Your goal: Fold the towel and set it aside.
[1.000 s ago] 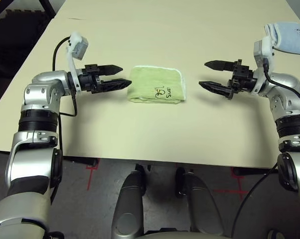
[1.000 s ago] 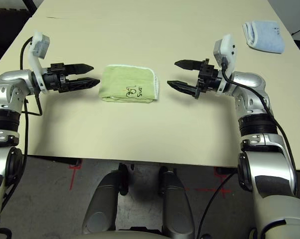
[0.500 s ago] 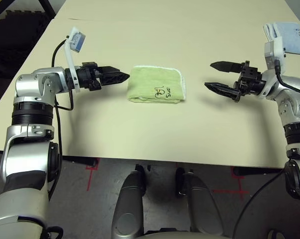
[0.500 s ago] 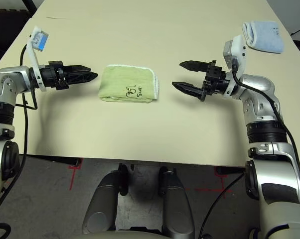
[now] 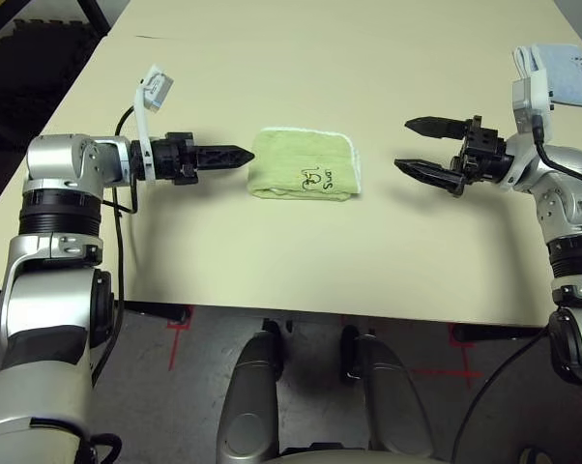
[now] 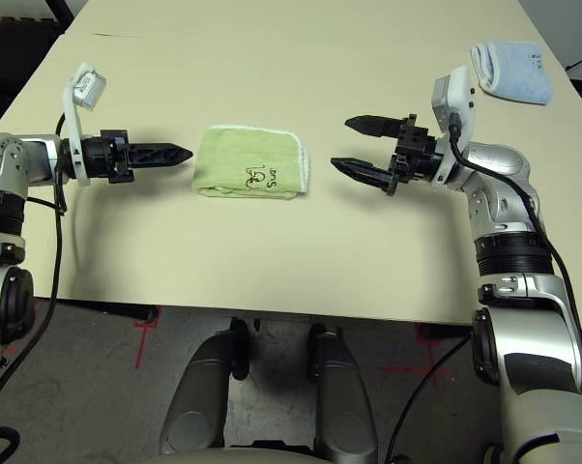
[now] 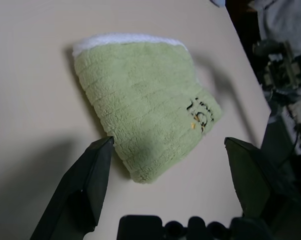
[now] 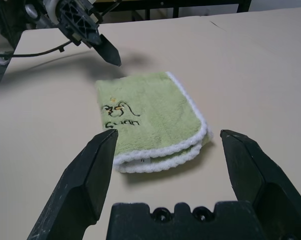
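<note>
The folded towel [image 5: 304, 165] lies flat on the worktop [image 5: 301, 261], midway between the two pincers and touching neither. The left pincer [image 5: 235, 155] hovers just beside its folded edge, fingers spread, nothing in them. The right pincer [image 5: 405, 145] hangs a little farther off, facing the white-stitched edge, likewise released and empty.

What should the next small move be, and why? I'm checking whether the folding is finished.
Probably bring the left end effector in to grip the towel's near edge. The towel already lies folded in layers on the table, midway between both open end effectors and touched by neither, so what remains seems to be setting it aside. The right end effector stands farther off.
</note>
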Tool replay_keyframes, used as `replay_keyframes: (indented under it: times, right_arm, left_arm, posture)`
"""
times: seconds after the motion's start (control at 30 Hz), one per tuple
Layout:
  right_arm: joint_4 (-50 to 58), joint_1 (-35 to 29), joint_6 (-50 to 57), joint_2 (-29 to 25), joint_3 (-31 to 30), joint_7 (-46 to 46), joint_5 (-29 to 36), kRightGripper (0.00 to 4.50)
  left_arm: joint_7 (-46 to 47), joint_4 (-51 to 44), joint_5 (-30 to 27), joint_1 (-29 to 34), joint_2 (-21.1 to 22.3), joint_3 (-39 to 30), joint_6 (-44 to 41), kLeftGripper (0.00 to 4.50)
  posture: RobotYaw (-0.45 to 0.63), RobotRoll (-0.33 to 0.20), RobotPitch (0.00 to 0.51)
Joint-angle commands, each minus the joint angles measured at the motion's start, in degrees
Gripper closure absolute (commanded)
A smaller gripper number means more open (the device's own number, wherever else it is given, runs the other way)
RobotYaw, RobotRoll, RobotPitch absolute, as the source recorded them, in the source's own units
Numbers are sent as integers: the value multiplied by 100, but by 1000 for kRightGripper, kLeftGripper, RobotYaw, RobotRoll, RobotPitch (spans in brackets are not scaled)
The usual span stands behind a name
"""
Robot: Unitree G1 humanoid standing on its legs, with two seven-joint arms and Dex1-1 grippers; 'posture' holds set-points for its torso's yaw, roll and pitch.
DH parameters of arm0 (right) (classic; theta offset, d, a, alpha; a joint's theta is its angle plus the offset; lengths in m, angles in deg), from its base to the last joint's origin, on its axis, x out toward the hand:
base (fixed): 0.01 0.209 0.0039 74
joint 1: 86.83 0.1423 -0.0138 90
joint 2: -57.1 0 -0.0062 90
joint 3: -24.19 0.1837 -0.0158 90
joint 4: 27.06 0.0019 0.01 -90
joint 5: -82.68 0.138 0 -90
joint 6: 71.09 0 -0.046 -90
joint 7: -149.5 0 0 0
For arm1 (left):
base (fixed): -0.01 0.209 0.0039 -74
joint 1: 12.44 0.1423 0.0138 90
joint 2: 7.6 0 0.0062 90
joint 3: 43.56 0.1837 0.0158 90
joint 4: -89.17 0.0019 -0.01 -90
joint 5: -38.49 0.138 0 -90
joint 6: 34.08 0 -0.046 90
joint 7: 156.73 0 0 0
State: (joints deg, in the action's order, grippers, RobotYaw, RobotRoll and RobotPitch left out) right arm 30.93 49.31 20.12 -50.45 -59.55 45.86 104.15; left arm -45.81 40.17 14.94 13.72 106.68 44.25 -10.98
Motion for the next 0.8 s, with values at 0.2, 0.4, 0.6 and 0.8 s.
replay_keyframes:
  times: [0.2, 0.4, 0.6, 0.8]
  right_arm:
    - [-765, 131, -505, -7, 31, 255, -60, 44]
    - [-1009, 100, -760, -17, 54, 380, -52, 44]
    - [-1091, -3, -928, -19, 78, 441, -37, 44]
    - [-1030, 0, -917, -1, 65, 433, -17, 44]
  left_arm:
    - [239, 454, -58, -191, -234, -37, -373, 0]
    - [363, 701, 101, -272, -392, 105, -212, 0]
    - [364, 915, 291, -340, -274, 260, 57, 0]
    - [340, 1013, 459, -325, -337, 513, 82, 0]
  posture:
    - [-34, 0, 257]
    - [-37, 0, 264]
    - [-37, 0, 264]
    - [-43, 0, 274]
